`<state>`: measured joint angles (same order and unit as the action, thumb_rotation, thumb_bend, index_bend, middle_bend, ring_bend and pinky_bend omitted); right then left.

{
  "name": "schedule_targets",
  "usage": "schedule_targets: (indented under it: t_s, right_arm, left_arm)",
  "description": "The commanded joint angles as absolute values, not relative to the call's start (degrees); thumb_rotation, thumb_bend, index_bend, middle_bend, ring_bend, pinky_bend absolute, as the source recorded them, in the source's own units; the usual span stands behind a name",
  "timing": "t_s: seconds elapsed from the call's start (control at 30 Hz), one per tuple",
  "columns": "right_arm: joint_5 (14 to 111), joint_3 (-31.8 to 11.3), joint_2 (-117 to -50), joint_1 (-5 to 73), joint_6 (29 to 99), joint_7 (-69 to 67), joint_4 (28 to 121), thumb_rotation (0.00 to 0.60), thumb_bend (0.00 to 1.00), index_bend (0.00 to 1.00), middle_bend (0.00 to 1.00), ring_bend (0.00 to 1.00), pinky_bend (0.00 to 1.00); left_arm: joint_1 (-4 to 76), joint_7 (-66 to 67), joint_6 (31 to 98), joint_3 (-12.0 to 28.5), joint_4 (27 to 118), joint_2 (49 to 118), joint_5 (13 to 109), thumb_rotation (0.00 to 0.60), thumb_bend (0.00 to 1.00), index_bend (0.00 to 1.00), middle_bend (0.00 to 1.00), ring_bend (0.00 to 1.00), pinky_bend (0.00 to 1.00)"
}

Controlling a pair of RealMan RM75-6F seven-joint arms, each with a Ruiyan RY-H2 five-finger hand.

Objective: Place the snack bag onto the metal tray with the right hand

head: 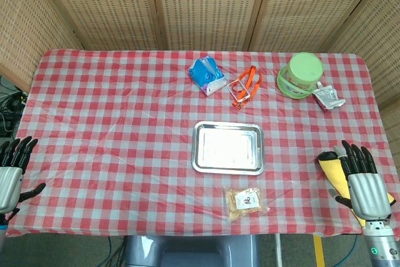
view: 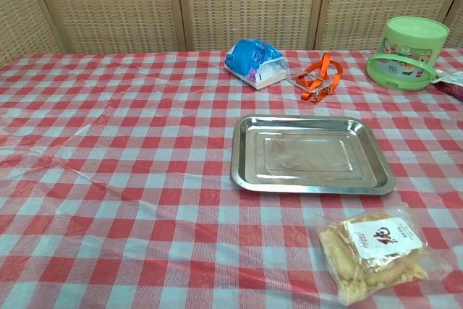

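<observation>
Table with a red-and-white checked cloth, seen from the head and chest cameras, at the outset of the task. The tray (head: 228, 147) lies flat at the middle of the table, empty. The snack bag (head: 245, 202) lies flat on the cloth near the front edge, just beyond the tray's front right corner and apart from it; nothing touches it.

The right hand (head: 357, 176) hovers at the table's right edge, near the front right corner, fingers extended and apart, holding nothing. It partly covers a yellow object (head: 330, 169) on the cloth; whether it touches that object cannot be told. The left hand (head: 12, 168) sits at the left edge, near the front left corner, fingers likewise extended and empty. Neither hand appears in the chest view.

Along the back edge, from left to right: a blue tissue pack (head: 207, 75), an orange strap (head: 244, 85), a green tub (head: 300, 75) and a small pouch (head: 328, 97) beside it.

Progress: judged from this layout, no step is done. The bag is not yet grasped, lifted or moved. Remaining are the right hand's reach leftward to the bag, a grasp on its thin, flat body, a short carry toward the table's middle, and release onto the tray.
</observation>
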<state>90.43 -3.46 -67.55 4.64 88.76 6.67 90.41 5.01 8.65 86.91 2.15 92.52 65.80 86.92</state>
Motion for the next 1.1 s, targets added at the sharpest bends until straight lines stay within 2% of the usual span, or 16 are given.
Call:
schedule_targets:
  t_s: [0.03,0.93,1.1]
  right_arm:
    - [90.4,-3.4,-67.5,4.6,88.7,6.6,90.5,0.6,0.04,0.0,0.0,0.0,0.0]
    - [91.8,-2.7,-67.1,5.0,88.1,4.7,90.1,0.6,0.04,0.0,0.0,0.0,0.0]
    - [94.5,-2.2,-67.6,6.2,87.5,3.8,88.8,0.6,0.04,0.01,0.0,0.0,0.0]
  left_arm:
    - [5.0,8.7,86.8,2.1,92.5,65.8,86.9,0.6,0.08,0.0,0.0,0.0,0.0]
    - [4.9,8.8,86.8,1.8,93.1,65.3,87.6,0.6,0.09,0.0,0.0,0.0,0.0]
    - [4.8,8.5,87.0,1.8,93.3,65.2,87.6,0.6,0.09,0.0,0.0,0.0,0.0]
